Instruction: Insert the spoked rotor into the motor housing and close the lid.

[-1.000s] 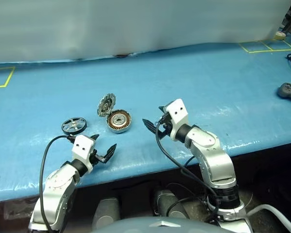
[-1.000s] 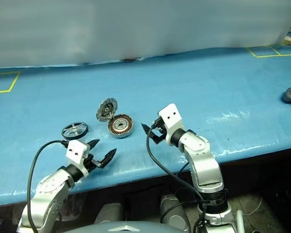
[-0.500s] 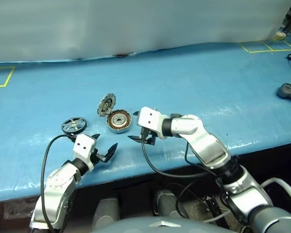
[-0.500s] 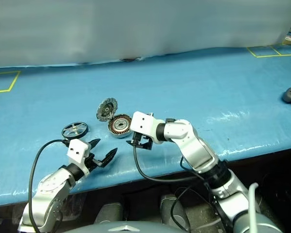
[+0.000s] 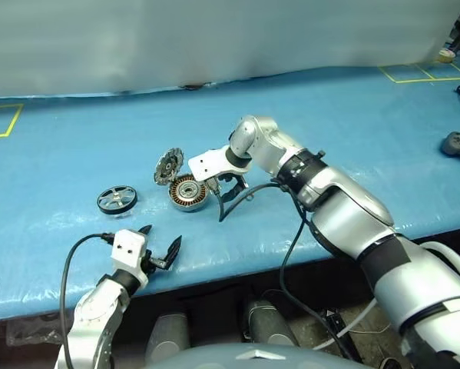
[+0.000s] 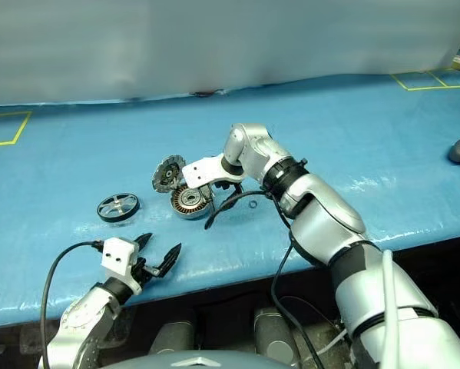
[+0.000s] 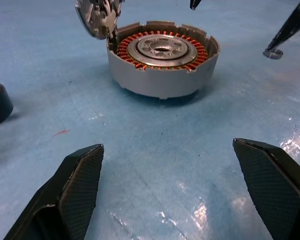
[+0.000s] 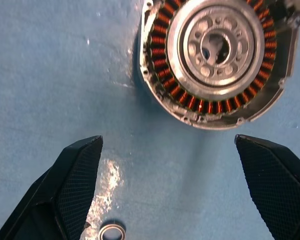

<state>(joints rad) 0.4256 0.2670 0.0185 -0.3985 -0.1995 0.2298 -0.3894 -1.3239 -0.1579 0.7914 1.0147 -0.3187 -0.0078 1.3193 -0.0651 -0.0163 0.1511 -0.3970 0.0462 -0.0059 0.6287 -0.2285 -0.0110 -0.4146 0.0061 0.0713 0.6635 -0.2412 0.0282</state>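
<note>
The motor housing [image 5: 188, 191] is sitting on the blue desk [image 5: 352, 131], well back from the near edge, with its copper windings facing up and a silver metal hub inside the ring. The lid [image 5: 168, 165] is standing tilted open on its hinge at the housing's far-left rim, showing its segmented inner face. The spoked rotor [image 5: 117, 199] is lying flat to the left of the housing, apart from it, with bare blue surface between the two.

The right hand [image 5: 228, 193] is hanging just beside the housing's right side, pointing steeply down, its two black fingers [image 8: 74, 187] spread wide and gripping nothing. In the right wrist view the housing is sitting beyond the fingertips, not between them, and a small silver ring [image 8: 112, 232] is lying on the desk close to the hand.

The left hand [image 5: 154, 248] is hovering over the near edge of the desk, fingers wide apart and empty, pointing toward the housing with open surface in front of it.

A dark controller [image 5: 457, 144] is lying far to the right, and yellow tape [image 5: 2, 123] is marking squares near the far corners.
</note>
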